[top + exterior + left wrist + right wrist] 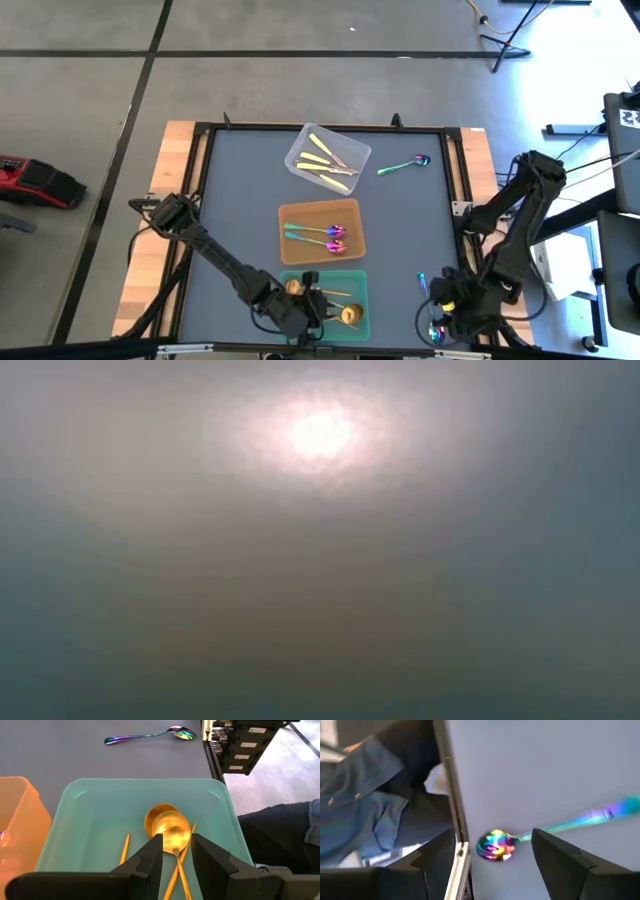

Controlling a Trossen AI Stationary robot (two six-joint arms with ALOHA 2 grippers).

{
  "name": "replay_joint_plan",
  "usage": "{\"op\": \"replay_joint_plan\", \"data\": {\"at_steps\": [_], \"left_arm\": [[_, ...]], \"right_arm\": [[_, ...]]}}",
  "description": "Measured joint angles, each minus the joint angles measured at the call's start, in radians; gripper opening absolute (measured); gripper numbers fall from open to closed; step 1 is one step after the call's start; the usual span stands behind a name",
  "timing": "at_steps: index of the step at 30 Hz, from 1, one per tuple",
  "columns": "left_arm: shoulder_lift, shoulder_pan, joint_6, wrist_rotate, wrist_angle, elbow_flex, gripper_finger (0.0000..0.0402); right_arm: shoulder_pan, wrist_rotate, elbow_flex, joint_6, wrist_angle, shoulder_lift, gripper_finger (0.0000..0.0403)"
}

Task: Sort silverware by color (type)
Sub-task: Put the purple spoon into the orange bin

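My left gripper is open over the green bin. In the left wrist view its fingers stand on either side of the handle of a copper-gold spoon, which lies in the bin on other gold spoons. My right gripper is part open over the table's near right corner. Its fingers stand on either side of a rainbow spoon's bowl. That spoon lies flat on the table beside the edge rail. Another rainbow spoon lies at the far right.
A clear bin at the far side holds pale yellow knives. An orange bin in the middle holds rainbow spoons. A person's blue clothing shows just beyond the table's near edge. The low view shows only a blur.
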Motion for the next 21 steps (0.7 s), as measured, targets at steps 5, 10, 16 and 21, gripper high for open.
{"op": "replay_joint_plan", "data": {"at_steps": [5,10,16,21], "left_arm": [[0.0,0.006,0.0,0.0,0.0,0.0,0.0095],[0.0,0.014,-0.001,0.0,0.0,0.0,0.0095],[0.0,0.013,-0.018,0.0,0.0,0.0,0.0095],[0.0,0.014,-0.026,-0.002,0.0,0.0,0.0095]], "right_arm": [[0.057,-0.004,0.0,0.235,-0.086,0.041,0.0253],[0.084,-0.064,-0.001,0.333,-0.121,0.123,0.0253],[0.051,-0.037,-0.001,0.33,-0.119,0.219,0.0253],[0.027,-0.023,-0.003,0.287,-0.097,0.299,0.0253]]}}
